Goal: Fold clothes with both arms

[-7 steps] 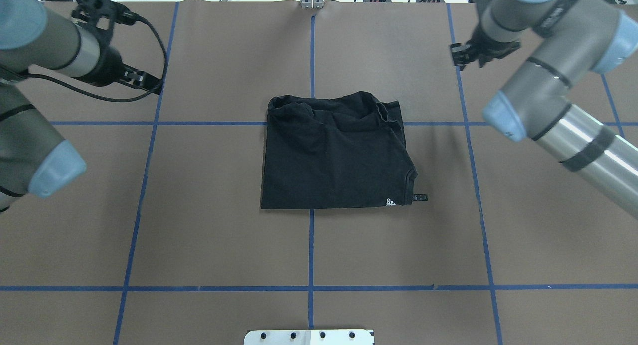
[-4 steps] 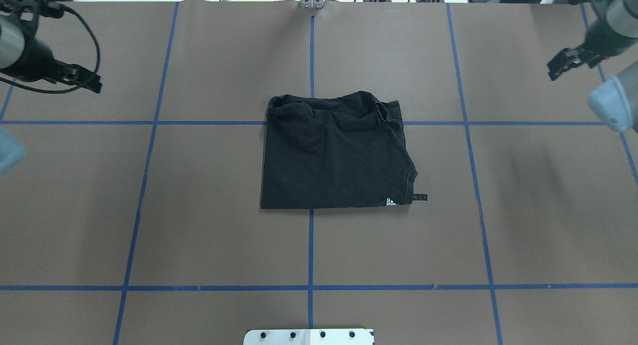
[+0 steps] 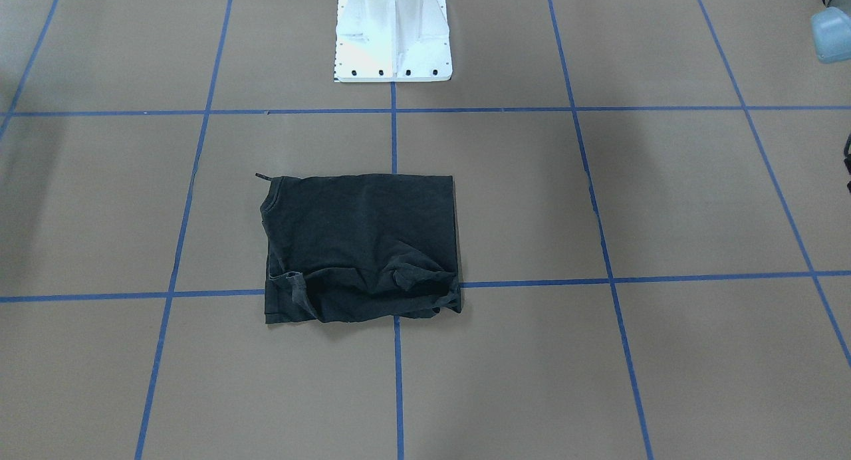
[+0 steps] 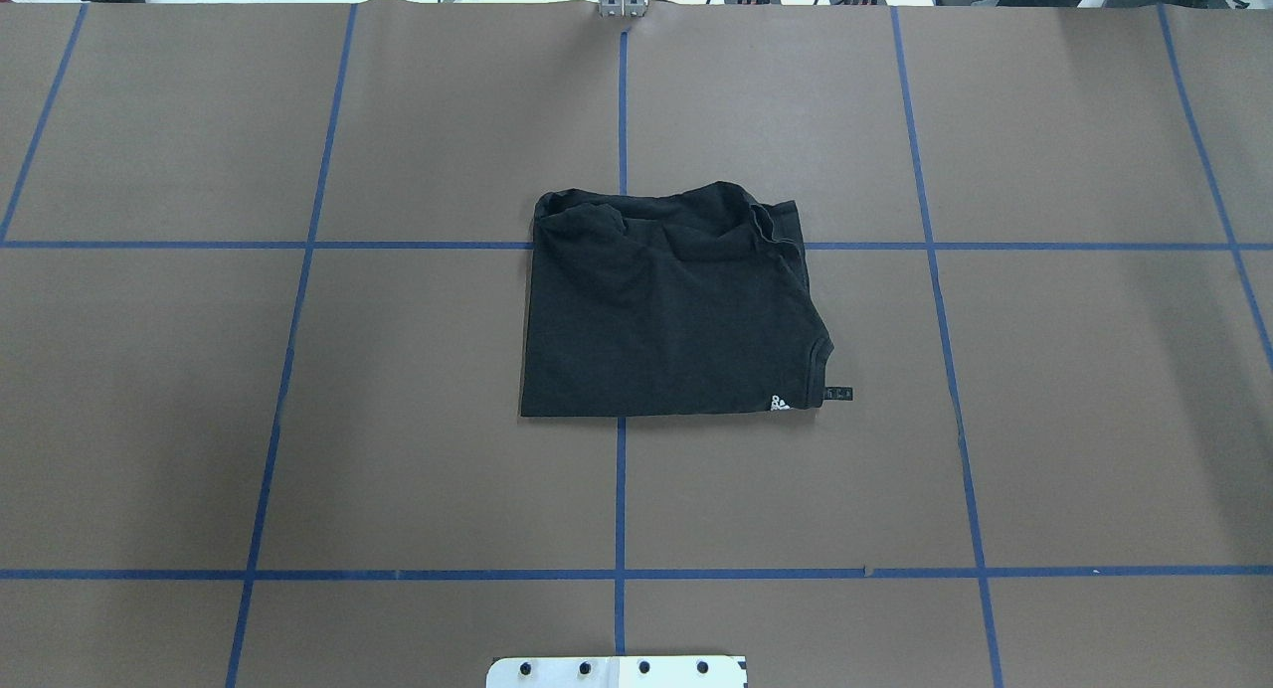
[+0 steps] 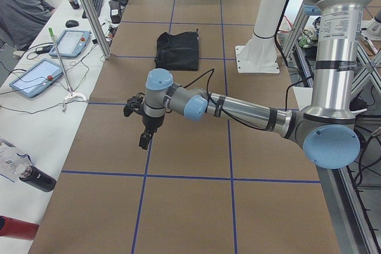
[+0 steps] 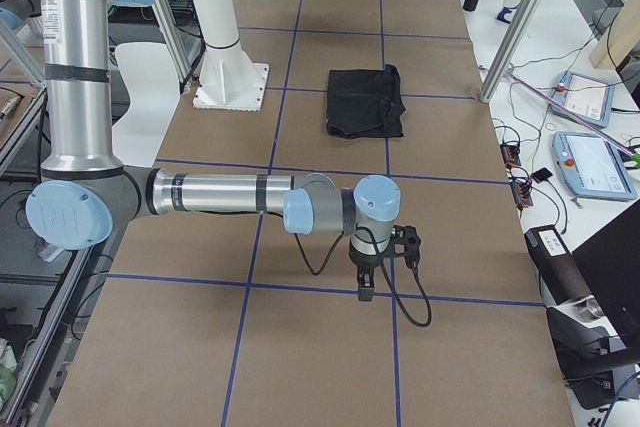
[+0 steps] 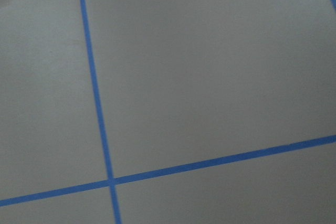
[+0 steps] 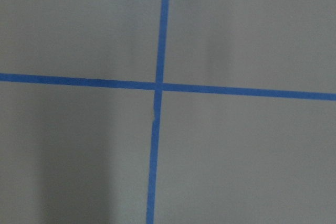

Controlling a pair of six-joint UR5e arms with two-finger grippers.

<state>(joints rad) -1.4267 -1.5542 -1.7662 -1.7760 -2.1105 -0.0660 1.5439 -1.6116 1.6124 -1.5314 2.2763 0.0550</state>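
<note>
The black T-shirt (image 4: 671,310) lies folded into a rough rectangle at the middle of the brown table, plain side up, with a small white logo (image 4: 779,403) at its near right corner. It also shows in the front-facing view (image 3: 362,247) and in both side views (image 5: 177,50) (image 6: 366,100). Both arms are outside the overhead view. The left gripper (image 5: 144,141) hangs fingers down over the table's left end, far from the shirt. The right gripper (image 6: 365,290) hangs over the right end. I cannot tell whether either is open or shut. The wrist views show only bare table.
Blue tape lines (image 4: 621,489) grid the brown table. The white pedestal base (image 3: 392,41) stands at the robot's edge. Side tables hold tablets (image 5: 44,75) (image 6: 590,162) and cables. A seated person (image 5: 21,10) is beside the right end.
Both arms have swung outward and left the overhead view, the left to the left, the right to the right. The shirt has not moved.
</note>
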